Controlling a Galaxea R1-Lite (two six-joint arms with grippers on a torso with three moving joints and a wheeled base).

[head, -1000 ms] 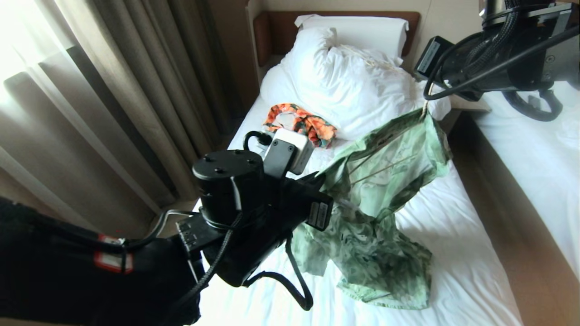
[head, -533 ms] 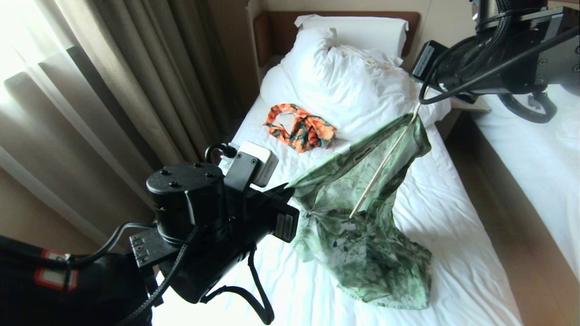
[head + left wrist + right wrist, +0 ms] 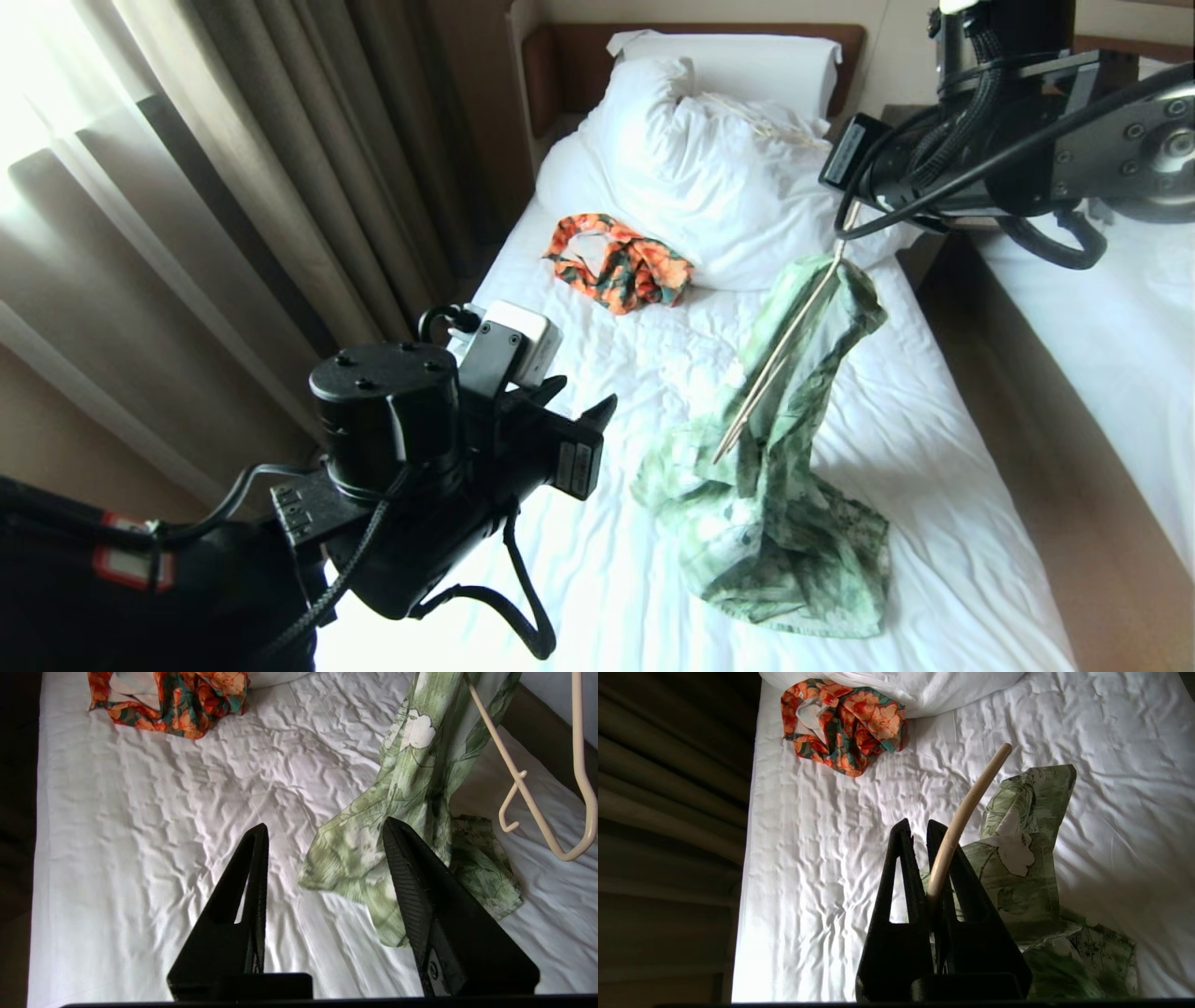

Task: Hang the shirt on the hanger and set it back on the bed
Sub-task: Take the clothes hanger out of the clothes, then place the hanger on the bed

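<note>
No brand or legible writing anywhere; only small grey stickers on each wrist housing, too small to read.

Right gripper [image 3: 930, 828] raised at far right over the bed [image 3: 597, 579], jaws clamped together on one wire of the hanger [image 3: 780, 359]. Hanger tilted, long axis slanting from the gripper at far right down toward near left, lower end in the air above the sheet. In the left wrist view, small hook [image 3: 510, 807] hanging free beside the cloth, rounded corner just beyond it.

Shirt [image 3: 780, 523] draped from the top end of the hanger, trailing down in a narrow band and pooling in a crumpled heap on the near right part of the sheet. Only that upper fold caught on the wire; the rest loose on the mattress. Near hem close to the right edge of the bed, not over it.

Left gripper [image 3: 324, 833] low at near left, fingers [image 3: 254, 877] apart with nothing between them, pointing across the sheet toward the hanging cloth, just short of it.

Wide stretch of bare wrinkled sheet between left gripper and shirt, more at the near end. Orange floral garment [image 3: 618, 261] at far centre, against the bunched duvet [image 3: 709, 177], well apart from the shirt. Curtains [image 3: 233, 205] along the left side; narrow brown gap and second bed [image 3: 1111, 373] at right.
</note>
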